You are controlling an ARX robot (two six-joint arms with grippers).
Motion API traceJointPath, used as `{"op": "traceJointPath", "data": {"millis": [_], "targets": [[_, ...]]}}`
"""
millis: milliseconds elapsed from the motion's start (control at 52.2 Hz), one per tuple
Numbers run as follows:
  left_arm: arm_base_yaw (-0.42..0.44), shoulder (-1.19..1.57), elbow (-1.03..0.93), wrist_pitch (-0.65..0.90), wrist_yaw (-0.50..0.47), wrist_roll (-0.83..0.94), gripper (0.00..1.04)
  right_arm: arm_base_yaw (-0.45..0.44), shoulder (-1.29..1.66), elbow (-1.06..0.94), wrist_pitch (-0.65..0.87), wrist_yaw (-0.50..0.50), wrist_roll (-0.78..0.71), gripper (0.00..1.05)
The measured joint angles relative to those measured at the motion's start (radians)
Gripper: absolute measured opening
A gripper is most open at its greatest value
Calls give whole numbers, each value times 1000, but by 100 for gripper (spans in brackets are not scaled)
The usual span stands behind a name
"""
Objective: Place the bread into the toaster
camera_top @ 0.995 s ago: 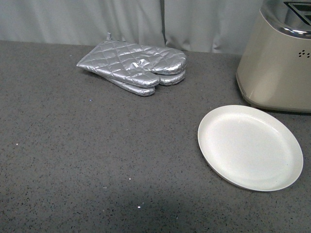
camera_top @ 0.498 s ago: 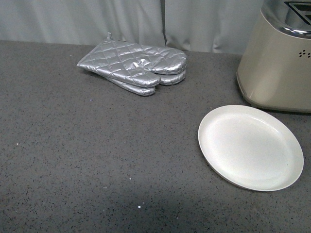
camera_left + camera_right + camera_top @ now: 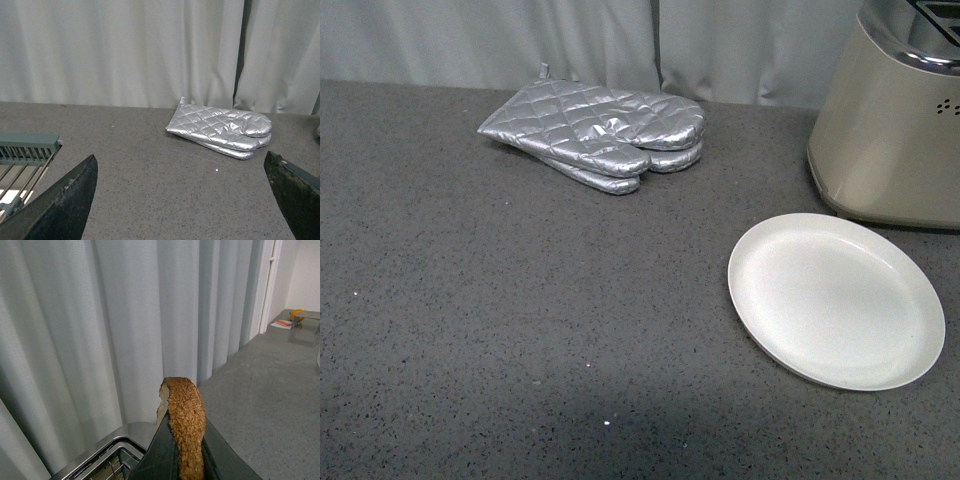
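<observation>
The bread [image 3: 184, 420] shows edge-on in the right wrist view, its brown crust clamped between my right gripper's [image 3: 186, 452] dark fingers, which are shut on it. It hangs above the toaster's chrome top and open slot [image 3: 107, 460]. In the front view the beige toaster [image 3: 890, 130] stands at the far right, its top cut off by the frame; neither arm nor the bread shows there. My left gripper [image 3: 182, 200] is open over bare counter with nothing between its fingers [image 3: 65, 200].
A round white plate [image 3: 835, 300] lies in front of the toaster. Silver quilted oven mitts [image 3: 600, 135] rest near the curtain at the back. A green wire rack [image 3: 25, 155] sits beside the left gripper. Grey counter stretches across the left.
The front view has shifted slightly, with plate and mitts sitting a touch higher in the frame. Nothing on the counter has moved.
</observation>
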Motion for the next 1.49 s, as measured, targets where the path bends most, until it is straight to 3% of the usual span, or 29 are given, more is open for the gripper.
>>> {"op": "traceJointPath", "data": {"millis": [613, 1493], "targets": [[0, 0, 0, 0, 0, 0, 98, 16, 78, 47, 82, 70, -59, 3], [0, 0, 0, 0, 0, 0, 98, 13, 108, 142, -90, 142, 66, 3]]}}
